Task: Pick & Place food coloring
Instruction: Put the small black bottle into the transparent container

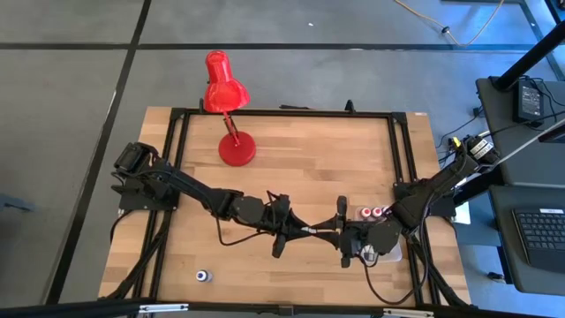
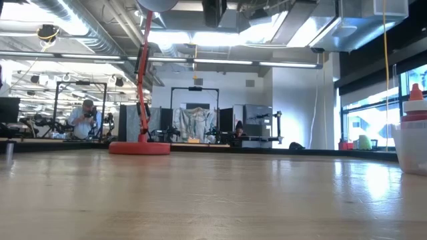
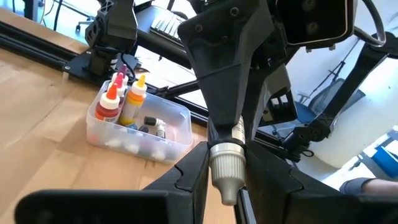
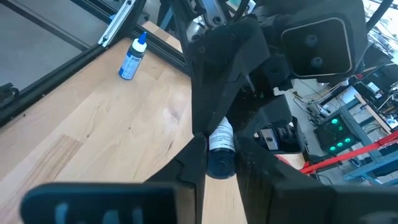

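Several food coloring bottles [image 3: 127, 102] already stood in the clear tub [image 3: 177, 134] near the right arm's base, while one blue bottle [image 1: 203, 276] lay well apart, not yet collected. Mid-table, one bottle [image 3: 227, 165] was pinched at once by the left gripper [image 3: 225, 177] and right gripper [image 4: 219, 163], apparently mid-handover.

No legible text or labels on anything

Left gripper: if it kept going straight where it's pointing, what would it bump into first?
Most likely the right gripper, facing it. The food coloring bottle held by the left gripper sits between them, so that would push in first.
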Controlling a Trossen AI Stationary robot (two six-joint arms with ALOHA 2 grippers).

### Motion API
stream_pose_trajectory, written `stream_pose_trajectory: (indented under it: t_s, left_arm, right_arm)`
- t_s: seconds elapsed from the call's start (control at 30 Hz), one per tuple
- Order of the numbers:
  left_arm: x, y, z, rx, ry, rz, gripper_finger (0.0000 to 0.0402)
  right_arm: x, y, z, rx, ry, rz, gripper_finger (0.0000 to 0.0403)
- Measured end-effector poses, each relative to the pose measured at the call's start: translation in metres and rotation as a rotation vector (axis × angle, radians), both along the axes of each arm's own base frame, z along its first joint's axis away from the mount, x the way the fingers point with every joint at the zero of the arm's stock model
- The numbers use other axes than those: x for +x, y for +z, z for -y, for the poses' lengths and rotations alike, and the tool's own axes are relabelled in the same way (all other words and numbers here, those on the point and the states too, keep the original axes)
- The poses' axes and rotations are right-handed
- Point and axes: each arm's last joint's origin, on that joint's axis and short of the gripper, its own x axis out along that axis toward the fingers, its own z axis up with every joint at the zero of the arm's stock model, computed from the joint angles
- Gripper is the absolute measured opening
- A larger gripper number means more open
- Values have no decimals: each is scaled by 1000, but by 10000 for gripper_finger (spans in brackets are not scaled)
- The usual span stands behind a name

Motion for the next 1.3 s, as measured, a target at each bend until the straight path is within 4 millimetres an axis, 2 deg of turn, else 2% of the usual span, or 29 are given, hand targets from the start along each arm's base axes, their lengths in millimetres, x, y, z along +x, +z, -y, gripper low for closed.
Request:
stream_pose_trajectory:
  t_s: [0.17,0.5,0.8,0.93,1.07,1.2,1.3]
  left_arm:
    - [0,0,0,26,7,4,106]
    - [0,-2,1,134,-50,-2,184]
    - [-3,-21,-7,189,-103,-193,200]
    - [-6,-32,-16,151,-57,-331,198]
    - [-8,-40,-25,155,-17,-422,198]
    - [-8,-42,-29,160,-7,-451,197]
    - [-8,-42,-31,159,-1,-454,197]
  right_arm:
    - [0,0,0,1,0,0,70]
    - [-3,0,-2,-30,-66,13,73]
    - [-13,0,-12,-25,-88,28,73]
    - [-24,-5,-16,60,-103,-20,74]
    - [-43,-10,-11,221,-136,-142,73]
    - [-63,-12,-1,528,-150,-374,75]
    - [-75,-18,5,696,-224,-588,76]
